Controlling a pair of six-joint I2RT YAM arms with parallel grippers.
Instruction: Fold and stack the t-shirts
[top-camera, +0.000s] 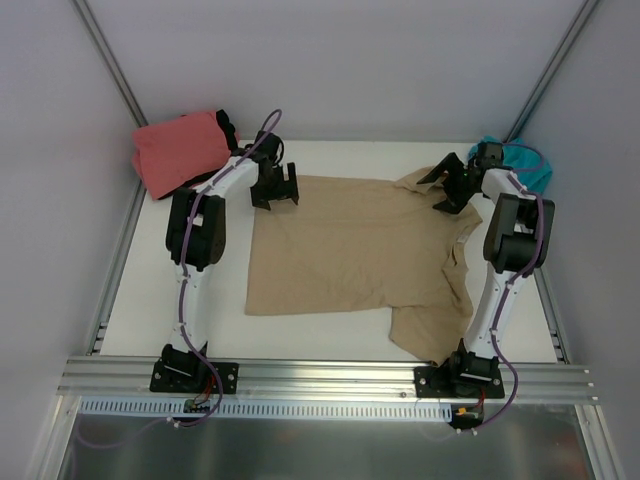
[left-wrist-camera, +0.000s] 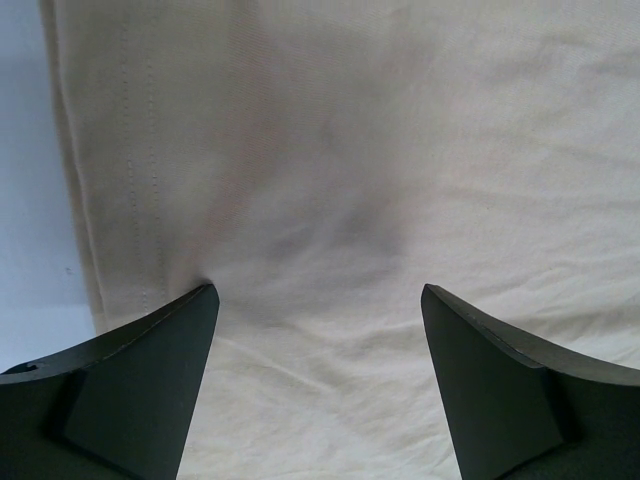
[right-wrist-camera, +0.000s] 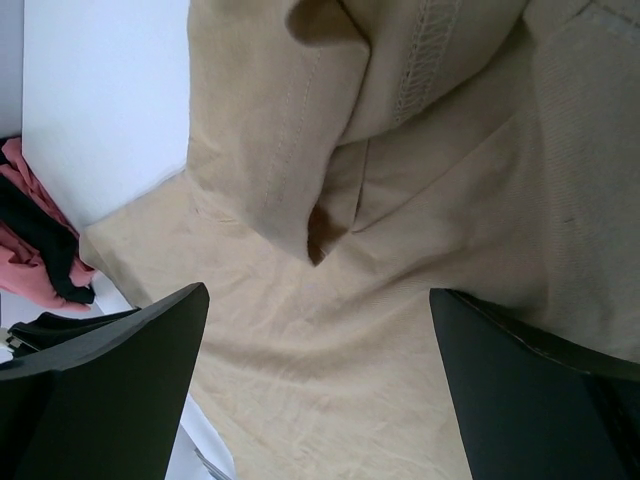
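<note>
ok, l gripper (left-wrist-camera: 319, 290), r gripper (right-wrist-camera: 318, 291) wide open, maybe touching tee (top-camera: 340, 250)

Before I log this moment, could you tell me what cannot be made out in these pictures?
- Black t-shirt: top view, mostly covered by the coral-pink t-shirt.
- Teal t-shirt: top view, partly behind the right arm.
- Tan t-shirt: both wrist views, cut off by frame edges.

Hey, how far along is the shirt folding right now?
Done: the tan shirt lies spread out on the table, unfolded. In hand: nothing gripped; left gripper and right gripper hang open over its far edge. Left: every fold, plus the coral shirt, black shirt and teal shirt bunched at the far corners, and the stack.
</note>
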